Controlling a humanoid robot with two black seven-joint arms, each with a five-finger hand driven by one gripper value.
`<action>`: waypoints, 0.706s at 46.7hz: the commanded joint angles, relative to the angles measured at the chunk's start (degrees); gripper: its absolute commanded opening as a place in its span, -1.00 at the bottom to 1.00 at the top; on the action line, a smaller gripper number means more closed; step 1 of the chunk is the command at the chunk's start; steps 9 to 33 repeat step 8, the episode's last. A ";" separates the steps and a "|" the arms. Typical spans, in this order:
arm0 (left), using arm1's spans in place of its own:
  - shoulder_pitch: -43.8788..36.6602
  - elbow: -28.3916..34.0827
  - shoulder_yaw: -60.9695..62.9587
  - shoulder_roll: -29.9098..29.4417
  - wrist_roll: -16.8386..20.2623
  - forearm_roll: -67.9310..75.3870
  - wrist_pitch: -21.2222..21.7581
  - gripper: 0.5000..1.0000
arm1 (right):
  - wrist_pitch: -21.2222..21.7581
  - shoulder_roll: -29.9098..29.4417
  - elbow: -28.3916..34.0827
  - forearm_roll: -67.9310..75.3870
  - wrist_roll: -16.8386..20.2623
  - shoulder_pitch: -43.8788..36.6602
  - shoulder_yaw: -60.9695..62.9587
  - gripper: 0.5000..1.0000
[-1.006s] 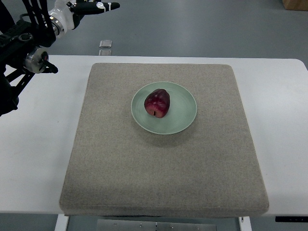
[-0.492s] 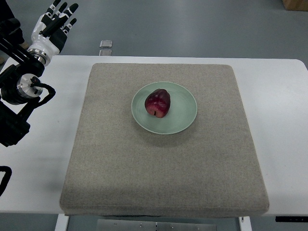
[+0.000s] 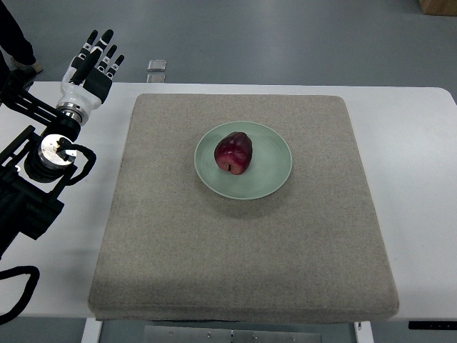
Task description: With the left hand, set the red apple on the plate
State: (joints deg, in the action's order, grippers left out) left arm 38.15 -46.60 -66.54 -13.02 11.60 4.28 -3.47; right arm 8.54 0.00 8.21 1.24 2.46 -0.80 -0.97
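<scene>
A dark red apple (image 3: 234,153) lies on the pale green plate (image 3: 275,175), a little left of the plate's middle. The plate sits on a grey felt mat (image 3: 243,236). My left hand (image 3: 94,63) is at the upper left, over the white table's far edge, well away from the plate. Its fingers are stretched out straight and hold nothing. The black and silver forearm runs down the left edge of the picture. No right arm shows.
The mat covers most of the white table (image 3: 421,143). A small grey floor fitting (image 3: 157,66) lies beyond the table's far edge. A wooden box corner (image 3: 437,6) shows at the top right. A black cable (image 3: 18,286) loops at the lower left.
My left hand has swung from pointing right above the far edge to pointing up, and has come down and inward toward the table's left side. The apple and plate have stayed put.
</scene>
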 commanded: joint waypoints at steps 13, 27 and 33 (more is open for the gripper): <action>0.00 0.99 -0.34 0.01 0.00 -1.82 -2.06 1.00 | 0.33 0.00 0.40 -0.18 0.00 0.01 0.01 0.72; 0.00 0.99 -0.34 0.01 0.00 -1.82 -2.06 1.00 | 0.33 0.00 0.40 -0.18 0.00 0.01 0.01 0.72; 0.00 0.99 -0.34 0.01 0.00 -1.82 -2.06 1.00 | 0.33 0.00 0.40 -0.18 0.00 0.01 0.01 0.72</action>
